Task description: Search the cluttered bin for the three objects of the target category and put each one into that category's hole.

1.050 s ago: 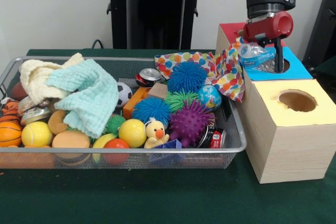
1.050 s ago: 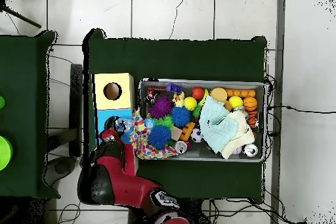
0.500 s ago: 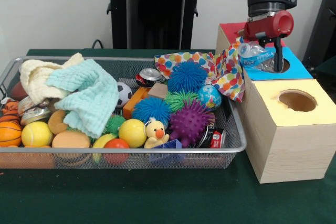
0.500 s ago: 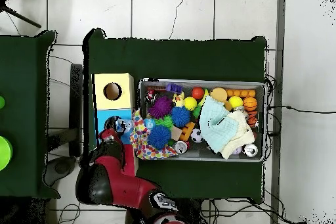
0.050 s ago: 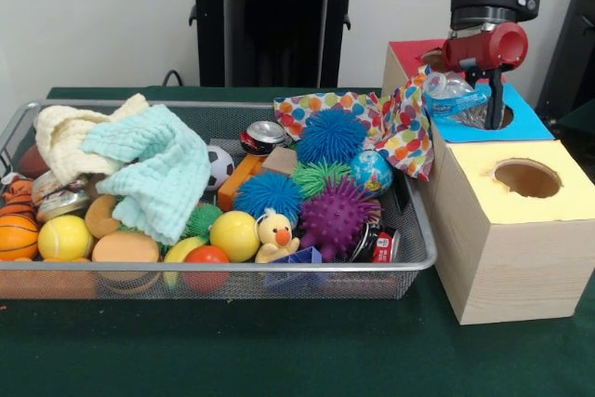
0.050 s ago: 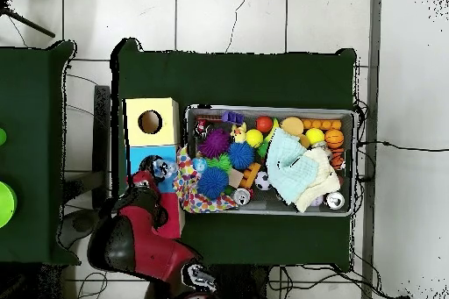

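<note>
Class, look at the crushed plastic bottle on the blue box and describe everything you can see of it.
The crushed plastic bottle is clear and crumpled, with a blue label. It lies on its side on the blue box, at the edge of that box's hole, beside the polka-dot cloth. The claw stands right by it; whether it grips the bottle cannot be told.

Wire-mesh metal bin point(image 5: 423, 258), crinkled clear plastic bottle point(image 5: 453, 97) (glossy), matt wood box point(image 5: 511, 248)

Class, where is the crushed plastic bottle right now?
Front view, upper right: the plastic bottle lies at the blue box's hole, beside the gripper and the polka-dot cloth.
</note>
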Robot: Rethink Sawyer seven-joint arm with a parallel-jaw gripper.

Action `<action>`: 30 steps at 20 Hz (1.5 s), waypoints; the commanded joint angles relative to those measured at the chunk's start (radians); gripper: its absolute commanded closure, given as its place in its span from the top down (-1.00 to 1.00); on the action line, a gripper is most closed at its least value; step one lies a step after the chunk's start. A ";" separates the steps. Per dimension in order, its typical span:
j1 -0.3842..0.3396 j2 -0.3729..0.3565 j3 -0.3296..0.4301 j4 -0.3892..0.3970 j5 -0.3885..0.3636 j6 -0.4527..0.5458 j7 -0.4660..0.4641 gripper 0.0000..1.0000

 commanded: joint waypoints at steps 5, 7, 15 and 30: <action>0.083 0.191 0.013 0.106 0.221 0.264 0.215 1.00; 0.093 0.193 0.019 0.103 0.243 0.262 0.225 1.00; 0.111 0.188 0.044 0.098 0.312 0.275 0.254 1.00; 0.126 0.276 0.062 0.033 0.354 0.215 0.298 1.00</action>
